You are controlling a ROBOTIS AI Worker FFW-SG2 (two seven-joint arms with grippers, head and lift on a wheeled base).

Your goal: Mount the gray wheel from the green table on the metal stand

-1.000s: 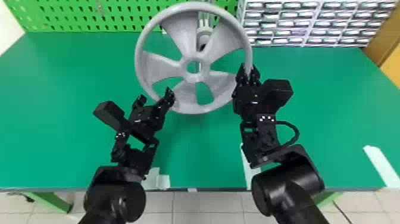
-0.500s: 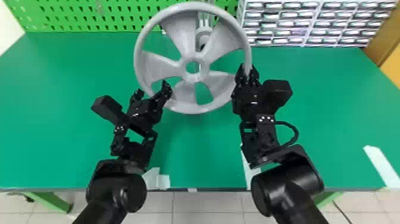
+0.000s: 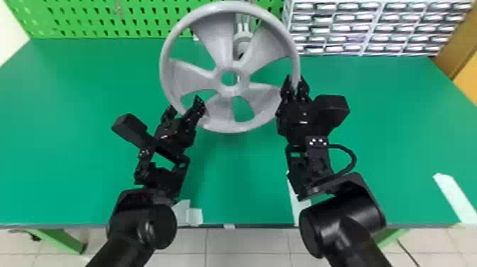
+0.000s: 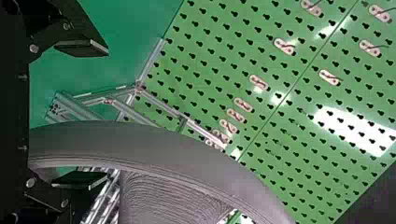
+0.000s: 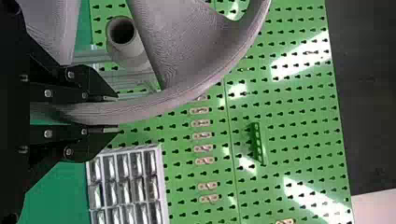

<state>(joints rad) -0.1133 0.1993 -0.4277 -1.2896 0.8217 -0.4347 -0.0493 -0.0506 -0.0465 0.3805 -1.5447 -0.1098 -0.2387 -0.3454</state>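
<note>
Above the green table (image 3: 71, 106), the gray wheel (image 3: 220, 39) is before the metal stand (image 3: 243, 42), gripped by the right pincer (image 3: 295, 83) but only straddled by the open left pincer (image 3: 185, 105), so one-sided support could let it twist and miss.

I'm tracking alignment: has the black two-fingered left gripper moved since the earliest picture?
Yes. In the head view, the left gripper has shifted slightly forward, toward the green perforated pegboard.
</note>
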